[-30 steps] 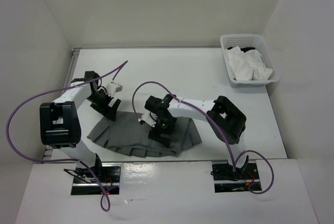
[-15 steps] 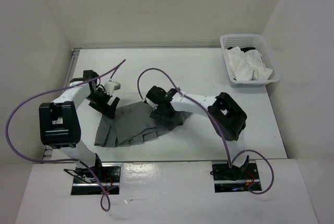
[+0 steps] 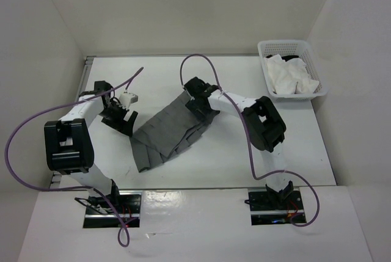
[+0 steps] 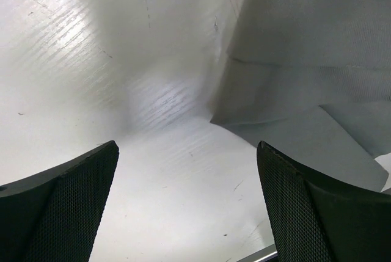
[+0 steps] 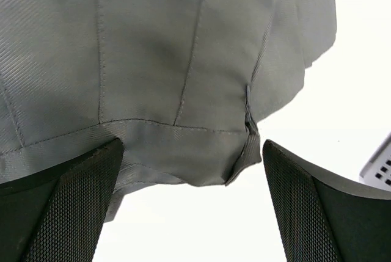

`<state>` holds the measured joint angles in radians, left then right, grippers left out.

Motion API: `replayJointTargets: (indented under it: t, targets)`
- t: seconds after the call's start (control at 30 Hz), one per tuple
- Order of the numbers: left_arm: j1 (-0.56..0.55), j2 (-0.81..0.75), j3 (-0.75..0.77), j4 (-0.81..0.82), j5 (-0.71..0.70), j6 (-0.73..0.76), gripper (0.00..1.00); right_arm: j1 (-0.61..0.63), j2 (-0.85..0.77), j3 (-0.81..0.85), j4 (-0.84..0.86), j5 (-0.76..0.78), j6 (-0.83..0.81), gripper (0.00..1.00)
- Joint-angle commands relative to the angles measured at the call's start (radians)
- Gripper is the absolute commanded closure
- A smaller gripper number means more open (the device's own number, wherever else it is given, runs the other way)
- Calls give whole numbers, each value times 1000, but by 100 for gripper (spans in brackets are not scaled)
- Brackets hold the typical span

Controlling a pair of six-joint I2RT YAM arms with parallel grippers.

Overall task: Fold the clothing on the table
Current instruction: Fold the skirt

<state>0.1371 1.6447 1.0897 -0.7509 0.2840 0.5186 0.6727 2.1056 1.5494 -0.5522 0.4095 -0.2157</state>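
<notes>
Right gripper (image 5: 190, 167): the two fingers stand wide apart and close on nothing. The waistband edge of the clothing (image 3: 168, 134) hangs across the gap between them in the right wrist view, with a small fold at the seam nearer the right-hand finger. Whether the cloth touches either pad cannot be told.

Left gripper (image 4: 186, 152): the fingers are likewise spread to their full width and hold nothing. Bare table (image 3: 232, 155) lies beneath and between them. A pleated corner of the clothing lies just beyond the gap and toward the right-hand finger, apart from both.

Clothing: the dark grey pleated skirt lies bunched in a slanting band across the middle of the table. Its far right end sits under the right gripper, and its near left end points toward the front edge. The left gripper stands just to the left of the band, by the far corner of its left end.

Surroundings: a white lattice basket (image 3: 293, 47) holding white cloths (image 3: 290, 79) sits at the far right corner, well apart from the skirt.
</notes>
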Motion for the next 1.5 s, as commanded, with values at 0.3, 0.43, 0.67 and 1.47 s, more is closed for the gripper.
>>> replayJointTargets:
  t: [0.3, 0.43, 0.67, 1.47]
  targets:
    - [-42, 9, 87, -18, 138, -20, 0, -33, 10, -14, -20, 8, 44, 0]
    - [-99, 30, 75, -7, 138, -52, 0, -33, 1, -14, -20, -1, 44, 0]
    - [-160, 49, 30, 77, 52, -138, 0, -33, -9, -14, -20, -12, 44, 0]
    - [-306, 234, 104, 265, -365, -292, 0, -61, -48, -43, -20, -31, 44, 0]
